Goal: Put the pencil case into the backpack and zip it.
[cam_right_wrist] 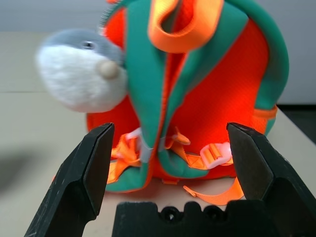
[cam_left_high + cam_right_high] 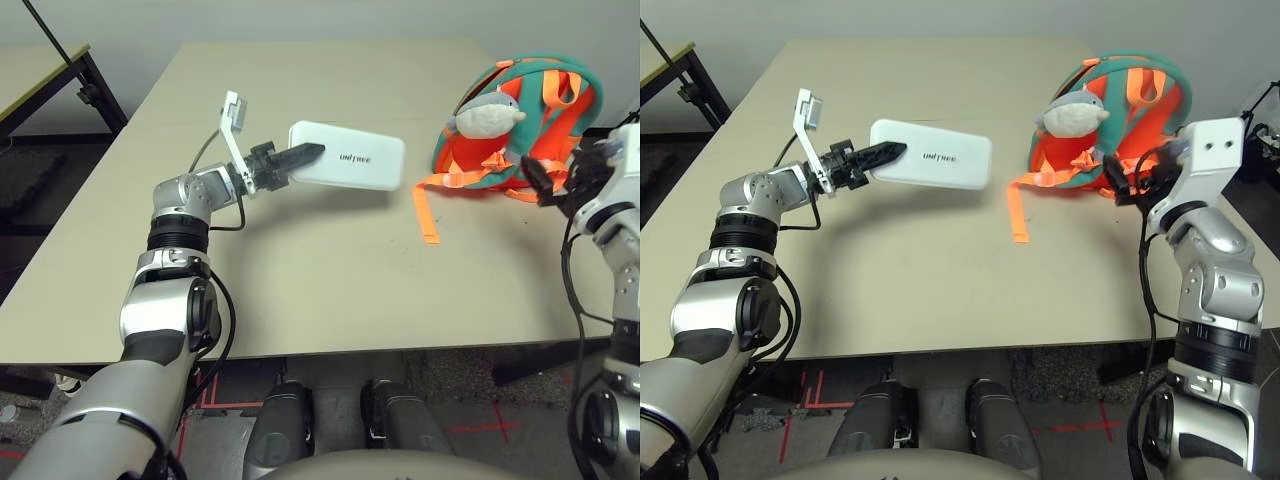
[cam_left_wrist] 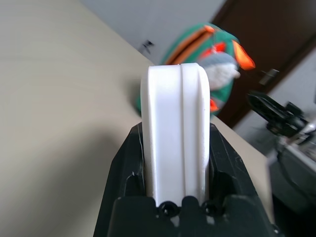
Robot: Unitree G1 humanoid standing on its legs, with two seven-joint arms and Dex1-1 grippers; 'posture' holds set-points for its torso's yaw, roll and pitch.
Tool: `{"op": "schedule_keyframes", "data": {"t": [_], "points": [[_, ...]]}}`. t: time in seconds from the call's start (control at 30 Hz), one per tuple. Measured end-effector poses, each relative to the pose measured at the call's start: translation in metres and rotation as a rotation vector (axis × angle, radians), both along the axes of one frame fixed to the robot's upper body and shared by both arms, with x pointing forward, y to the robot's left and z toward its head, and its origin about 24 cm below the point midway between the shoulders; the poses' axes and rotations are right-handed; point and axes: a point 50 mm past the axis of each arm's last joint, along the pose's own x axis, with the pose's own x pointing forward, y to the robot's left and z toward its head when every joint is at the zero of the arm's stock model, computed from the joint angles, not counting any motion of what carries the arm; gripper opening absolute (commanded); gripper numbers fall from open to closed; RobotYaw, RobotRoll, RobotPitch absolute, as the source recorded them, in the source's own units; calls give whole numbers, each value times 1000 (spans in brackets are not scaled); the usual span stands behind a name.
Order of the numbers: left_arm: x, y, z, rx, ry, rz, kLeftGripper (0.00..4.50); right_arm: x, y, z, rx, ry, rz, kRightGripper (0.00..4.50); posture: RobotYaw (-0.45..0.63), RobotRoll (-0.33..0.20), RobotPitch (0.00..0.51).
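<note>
- One pencil case (image 2: 348, 156), white, left of centre in the head view.
- One backpack (image 2: 525, 125), teal and orange, upper right of the frame.
- One plush shark (image 2: 487, 114), grey-white, on the backpack's front.
- One loose orange strap (image 2: 424, 212) trailing onto the tabletop, right of centre; further orange straps on the backpack, number not clear.
- One beige table (image 2: 300, 290) filling the middle of the frame; part of a second table (image 2: 35, 70) at the upper left edge.
- Two grippers: left gripper (image 2: 300, 157) at centre left, right gripper (image 2: 537, 179) at the right edge.
- Two black fingers (image 1: 86, 173) on each gripper.
</note>
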Motion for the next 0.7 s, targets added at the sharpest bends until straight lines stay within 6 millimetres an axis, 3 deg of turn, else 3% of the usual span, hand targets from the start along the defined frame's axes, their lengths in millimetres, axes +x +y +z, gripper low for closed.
{"op": "schedule_keyframes", "data": {"t": [0.57,0.7], "points": [[2,17,-13,145,-58,211,1387,53,-1,-27,57,82,-21,4500,129,0,42],[0,20,-21,206,-48,226,1387,60,0,-26,67,85,-17,3520,138,0,40]]}}
